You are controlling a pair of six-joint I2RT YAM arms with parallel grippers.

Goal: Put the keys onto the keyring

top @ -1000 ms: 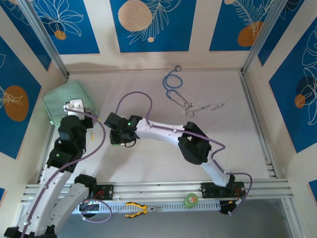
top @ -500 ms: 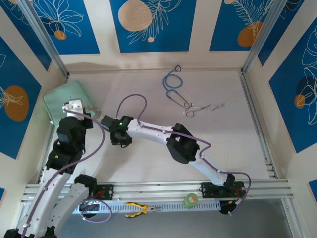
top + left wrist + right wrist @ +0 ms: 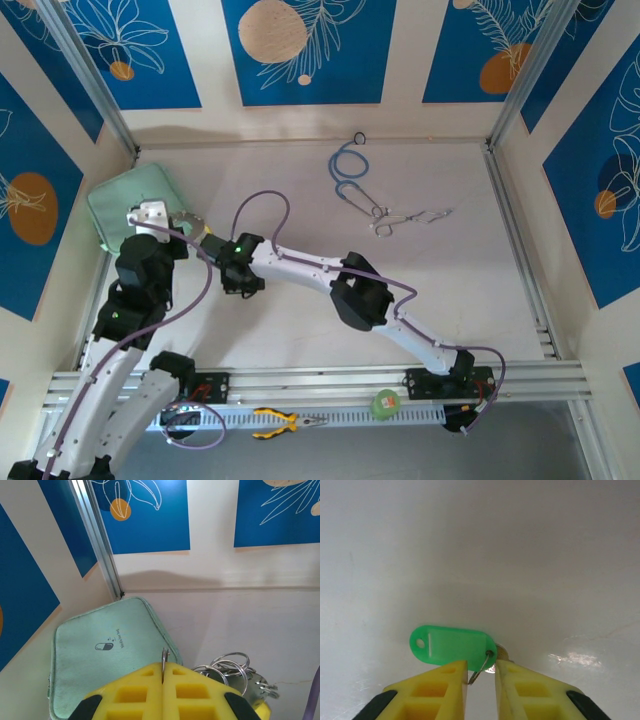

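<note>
Lowered to just right of left claw point(image 3: 163, 667) – clamped shut on keyring point(image 3: 231, 669) – with right claw point(image 3: 481, 666) narrowly parted astride green-tagged key point(image 3: 452, 647).

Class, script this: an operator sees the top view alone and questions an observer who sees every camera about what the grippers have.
Operator: What has the left gripper?
Observer: It is shut on the keyring, seen edge-on.
Operator: Anything near it?
Observer: A cluster of smaller rings, close beside the gripper.
Operator: And the right gripper?
Observer: Its jaws stand slightly apart around the small ring of a green tag.
</note>
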